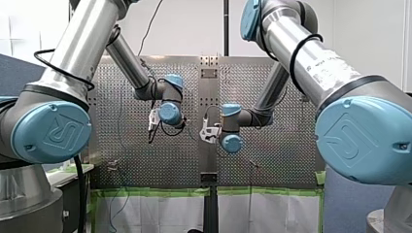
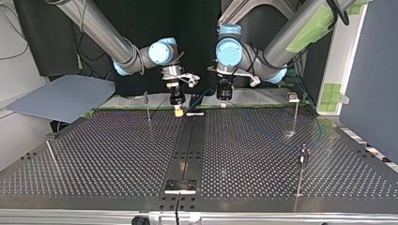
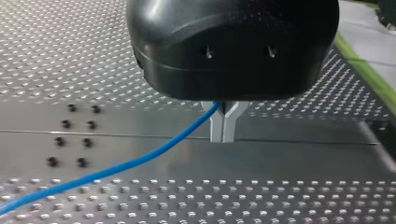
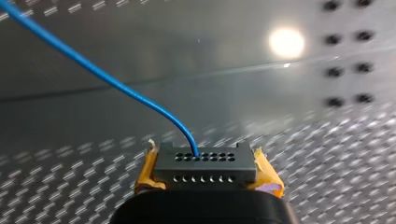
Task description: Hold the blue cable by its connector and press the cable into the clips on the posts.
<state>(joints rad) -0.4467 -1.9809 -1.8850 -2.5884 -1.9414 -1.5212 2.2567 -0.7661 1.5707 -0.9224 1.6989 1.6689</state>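
Note:
In the right wrist view my right gripper [image 4: 206, 173] is shut on a grey connector [image 4: 205, 164], with its yellow pads [image 4: 145, 173] against both sides. The blue cable [image 4: 98, 72] leaves the connector's top face and curves away over the table. In the left wrist view my left gripper [image 3: 223, 136] has its metal fingers shut on the blue cable [image 3: 140, 158], which trails off low over the plate. In the top view both grippers hang close together at the table's far edge, the right gripper [image 2: 178, 110] at left and the left gripper [image 2: 224, 97] at right.
Thin posts stand on the perforated table [image 2: 117, 154]: one far left [image 2: 148, 107], one far right [image 2: 295, 112], one near right [image 2: 302, 161] and one leaning at the near left [image 2: 52, 157]. A small plate [image 2: 180, 186] sits on the centre seam near the front.

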